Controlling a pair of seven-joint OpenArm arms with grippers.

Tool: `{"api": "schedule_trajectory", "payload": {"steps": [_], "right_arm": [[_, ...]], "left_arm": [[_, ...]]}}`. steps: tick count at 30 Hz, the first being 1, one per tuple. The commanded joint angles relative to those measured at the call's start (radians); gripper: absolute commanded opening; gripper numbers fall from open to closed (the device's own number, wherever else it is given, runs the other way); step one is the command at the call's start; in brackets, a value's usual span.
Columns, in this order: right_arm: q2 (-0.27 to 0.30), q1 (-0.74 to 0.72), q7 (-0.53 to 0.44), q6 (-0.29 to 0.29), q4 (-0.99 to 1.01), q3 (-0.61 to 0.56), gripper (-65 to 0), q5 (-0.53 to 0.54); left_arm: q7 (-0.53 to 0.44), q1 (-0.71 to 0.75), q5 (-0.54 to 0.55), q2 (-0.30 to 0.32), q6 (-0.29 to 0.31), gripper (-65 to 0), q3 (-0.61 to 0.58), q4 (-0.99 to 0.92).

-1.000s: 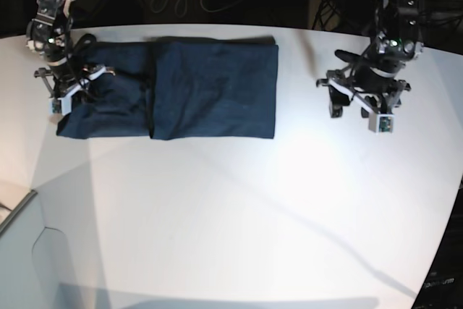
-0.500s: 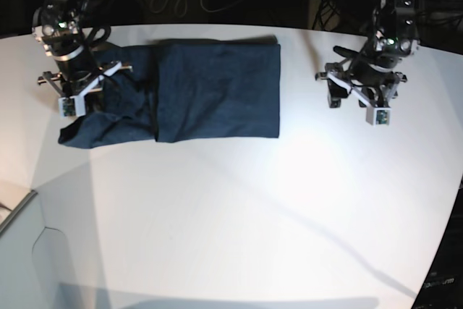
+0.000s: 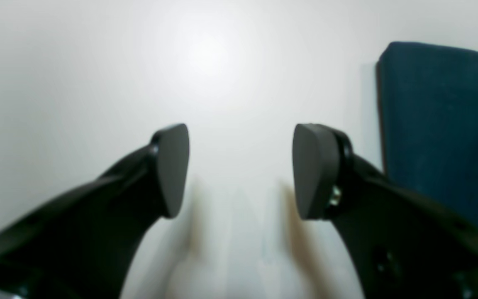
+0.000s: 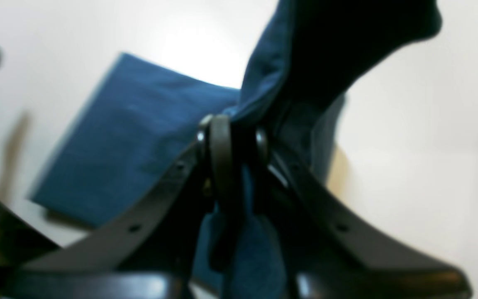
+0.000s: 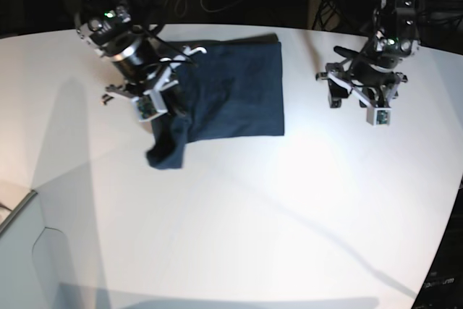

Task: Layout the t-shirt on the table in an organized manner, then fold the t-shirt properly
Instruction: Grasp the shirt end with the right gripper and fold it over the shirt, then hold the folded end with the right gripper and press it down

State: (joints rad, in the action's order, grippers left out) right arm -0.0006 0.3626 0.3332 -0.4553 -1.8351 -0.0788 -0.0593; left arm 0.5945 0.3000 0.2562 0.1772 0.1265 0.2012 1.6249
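Right hand [image 4: 235, 141], pads buried in t-shirt [image 5: 231, 92]

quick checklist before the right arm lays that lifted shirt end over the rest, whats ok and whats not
1. Right gripper clamped on the t-shirt: ok, fabric is pinched between the closed jaws.
2. Lifted end clear of the table: ok, one corner droops but stays above the surface in the base view.
3. Remaining shirt lying flat: ok, it forms a smooth rectangle.
4. Left gripper out of the way: ok, open, empty, over bare table beside the shirt's edge.
5. Fold edges will line up: cannot tell, the held fabric is bunched.
6. Landing area free: ok, nothing lies on the flat part.
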Motion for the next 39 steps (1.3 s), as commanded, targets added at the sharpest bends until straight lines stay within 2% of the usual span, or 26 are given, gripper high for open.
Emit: {"api": "schedule_trajectory", "payload": {"steps": [1,4,16,26,33,39], "right_arm": [[-0.005,-0.014,-0.023,0.0,0.002,-0.026,-65.0,-0.027],[-0.006,-0.052,-0.023,0.0,0.059,-0.097,-65.0,-0.099],[-0.003,-0.132,-0.027,0.0,0.197,-0.23,-65.0,-0.109],[-0.005,-0.178,-0.027,0.0,0.246,-0.256,-65.0,-0.109],[-0.006,-0.185,-0.029,0.0,0.245,-0.264,-65.0,-0.109],[0.0,-0.199,-0.029,0.0,0.246,-0.349,-65.0,-0.109]], "left_arm": [[-0.02,-0.003,0.007,0.006,0.0,-26.6,0.004,0.015],[-0.015,-0.002,0.007,0.006,0.0,-26.6,0.004,0.015],[-0.014,0.044,0.009,-0.005,0.0,-26.7,0.004,0.015],[-0.012,0.04,0.009,-0.064,0.0,-26.9,-0.024,0.002],[-0.012,-0.018,0.009,-0.066,0.0,-26.9,-0.121,-0.091],[-0.012,-0.034,0.009,-0.067,0.0,-26.9,-0.141,-0.113]]}}
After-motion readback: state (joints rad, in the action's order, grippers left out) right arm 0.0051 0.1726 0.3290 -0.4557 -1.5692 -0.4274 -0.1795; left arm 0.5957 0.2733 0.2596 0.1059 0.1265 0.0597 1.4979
